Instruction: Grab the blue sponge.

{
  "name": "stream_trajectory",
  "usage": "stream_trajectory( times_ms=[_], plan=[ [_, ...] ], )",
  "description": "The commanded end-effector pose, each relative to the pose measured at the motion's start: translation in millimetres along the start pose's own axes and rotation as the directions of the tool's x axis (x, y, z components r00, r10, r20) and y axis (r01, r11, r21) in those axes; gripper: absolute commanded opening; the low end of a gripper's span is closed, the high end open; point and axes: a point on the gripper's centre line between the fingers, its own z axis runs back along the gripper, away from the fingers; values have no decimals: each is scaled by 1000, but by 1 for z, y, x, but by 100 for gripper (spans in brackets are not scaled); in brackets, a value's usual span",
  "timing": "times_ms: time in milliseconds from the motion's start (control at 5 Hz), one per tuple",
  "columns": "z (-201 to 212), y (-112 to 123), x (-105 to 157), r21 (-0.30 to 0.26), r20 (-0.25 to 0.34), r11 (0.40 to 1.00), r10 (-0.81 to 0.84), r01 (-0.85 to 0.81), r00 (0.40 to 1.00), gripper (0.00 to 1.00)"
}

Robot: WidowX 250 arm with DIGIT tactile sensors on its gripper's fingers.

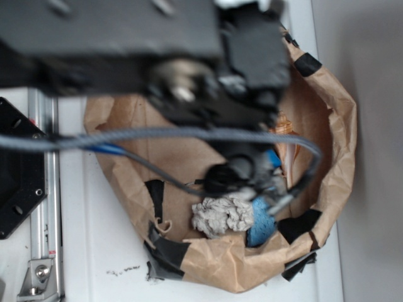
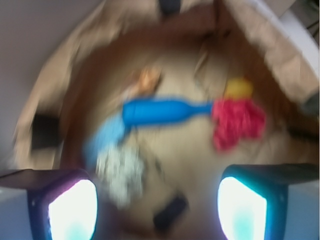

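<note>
We found the gripper [image 2: 157,207] open, its two lit pads wide apart, hanging over the brown paper basin [image 1: 334,126] on the right side of the worktop. The blue sponge [image 2: 106,137] lay inside, between the dark blue bottle [image 2: 160,111] and the white paper wad [image 2: 120,172], touching both. Wrist view blurred.
</note>
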Motion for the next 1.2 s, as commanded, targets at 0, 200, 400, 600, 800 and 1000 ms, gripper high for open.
stream_trajectory(
  times_ms=[0, 200, 400, 600, 800, 1000],
  plan=[
    [-42, -25, 13, 27, 75, 1000, -5, 3, 997, 100],
    [-78, -11, -8, 83, 3, 996, -10, 10, 1000, 100],
    [-99, -13, -15, 36, -38, 998, 52, -51, 998, 100],
    [-105, -32, -11, -3, -25, 998, 57, -57, 998, 100],
    [-93, -44, -6, -74, -15, 993, 92, -93, 996, 100],
    [-89, -41, -2, -109, -23, 984, 139, -141, 990, 100]
  ],
)
